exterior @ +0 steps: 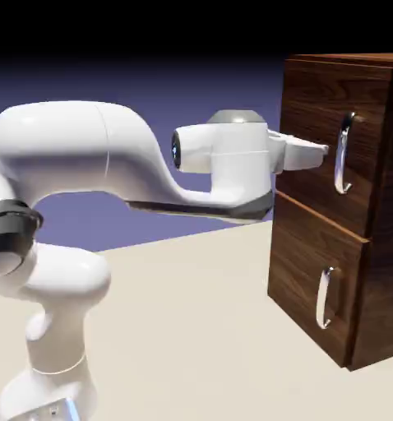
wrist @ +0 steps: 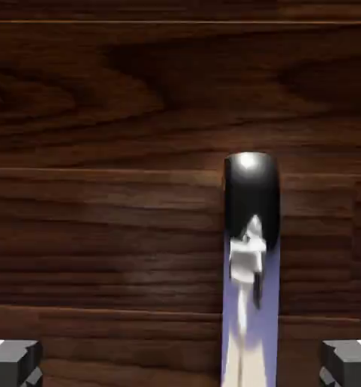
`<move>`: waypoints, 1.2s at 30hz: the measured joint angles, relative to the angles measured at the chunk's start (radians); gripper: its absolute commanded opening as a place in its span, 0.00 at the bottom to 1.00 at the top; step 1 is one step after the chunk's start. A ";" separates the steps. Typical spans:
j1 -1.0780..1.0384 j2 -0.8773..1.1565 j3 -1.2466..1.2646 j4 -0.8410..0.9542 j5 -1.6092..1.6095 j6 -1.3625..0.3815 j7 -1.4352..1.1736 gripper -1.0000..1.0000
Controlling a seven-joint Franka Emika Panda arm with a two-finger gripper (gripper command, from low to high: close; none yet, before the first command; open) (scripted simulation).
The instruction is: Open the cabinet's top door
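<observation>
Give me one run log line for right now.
gripper: open, empty | top handle: just ahead of fingertips, ungrasped | top door: closed

The robot arm is glossy white, built of smooth, rounded, tube-like sections with thin seam lines where the shells join. At the exterior view's left, a black and dark grey joint band circles one section. A dark strip runs along the underside of the forearm's far end. The wrist is a white upright cylinder with a grey domed cap and a round black end disc on its side. The white base carries a light blue strip and small dark markings. The gripper has blocky, faceted grey fingertips.
</observation>
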 measured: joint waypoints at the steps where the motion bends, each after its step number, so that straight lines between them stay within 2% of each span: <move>1: 0.016 -0.005 -0.017 0.009 -0.043 -0.002 0.033 0.50; 6: 0.074 -0.023 -0.079 0.041 -0.205 -0.010 0.153 0.50; 11: 0.256 0.028 -0.200 0.175 -0.220 -0.022 0.162 0.50; 12: 0.265 0.031 -0.207 0.182 -0.221 -0.023 0.162 0.00; 14: 0.265 0.031 -0.207 0.182 -0.221 -0.023 0.162 0.00; 23: -0.061 0.095 0.067 -0.071 -0.012 -0.233 0.143 0.00; 30: -0.258 0.045 0.321 -0.272 0.243 -0.462 0.040 0.00; 36: -0.330 -0.007 0.538 -0.402 0.489 -0.707 -0.026 0.00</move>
